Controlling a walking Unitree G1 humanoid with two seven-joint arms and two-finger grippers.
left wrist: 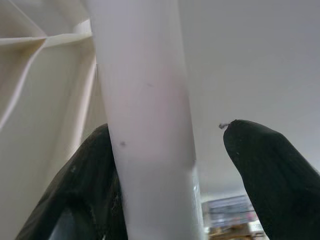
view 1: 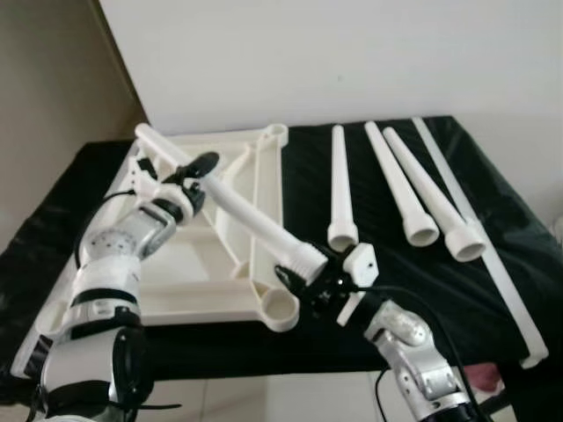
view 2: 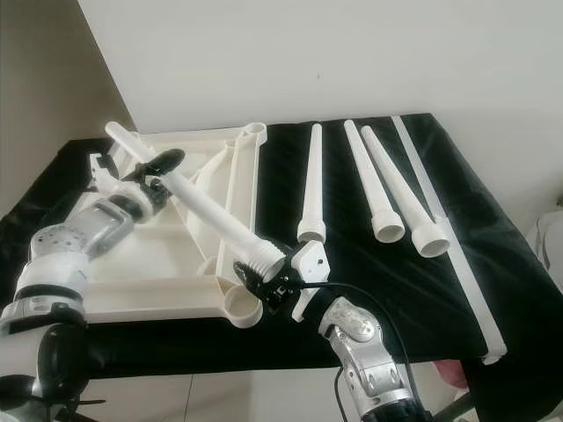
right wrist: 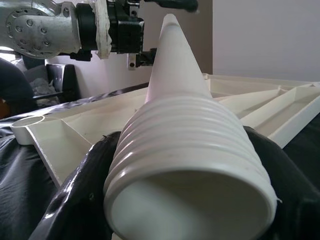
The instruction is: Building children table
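The white table top (view 1: 189,299) lies upside down on a black-covered table. One white table leg (view 1: 246,215) slants across it, thin end raised at the back left. My left gripper (view 1: 195,171) is open around the thin part; the leg (left wrist: 150,125) leans on one finger while the other finger (left wrist: 270,170) stands apart. My right gripper (view 1: 303,277) is shut on the leg's threaded thick end (right wrist: 190,165), just above and beside the near right corner socket (view 1: 281,309).
Three loose legs (view 1: 341,189) (view 1: 400,185) (view 1: 435,198) lie on the black cloth (view 1: 493,176) to the right, thick ends toward me. A long white strip (view 1: 479,237) runs along the cloth's right side. A wall stands close behind the table.
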